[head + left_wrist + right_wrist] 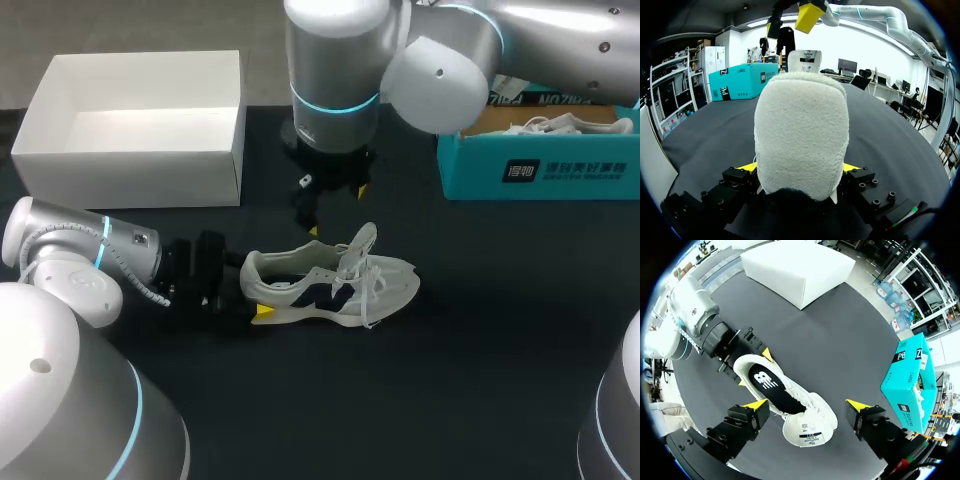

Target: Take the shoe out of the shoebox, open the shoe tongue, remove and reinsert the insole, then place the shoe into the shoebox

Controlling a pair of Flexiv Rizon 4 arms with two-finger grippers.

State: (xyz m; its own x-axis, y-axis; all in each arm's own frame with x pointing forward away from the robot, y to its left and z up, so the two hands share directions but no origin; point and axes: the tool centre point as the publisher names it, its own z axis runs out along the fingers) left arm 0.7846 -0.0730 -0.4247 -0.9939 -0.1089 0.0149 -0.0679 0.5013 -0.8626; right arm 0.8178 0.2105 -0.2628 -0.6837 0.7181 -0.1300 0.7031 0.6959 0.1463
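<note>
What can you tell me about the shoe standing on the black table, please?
The shoe is a white trainer with dark navy side panels, white laces and a cloth-like upper. It stands on its sole on the table, toe towards the robot's right. Its tongue is pulled open, showing a dark insole. The left gripper clamps its fuzzy heel from both sides; the right gripper hangs open above it.

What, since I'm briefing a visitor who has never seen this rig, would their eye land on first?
First comes the white sneaker in the middle of the dark table, its heel clamped by the left gripper. The right gripper hangs open just above the shoe's tongue. A white box sits at the far left and a teal shoebox at the far right.
</note>
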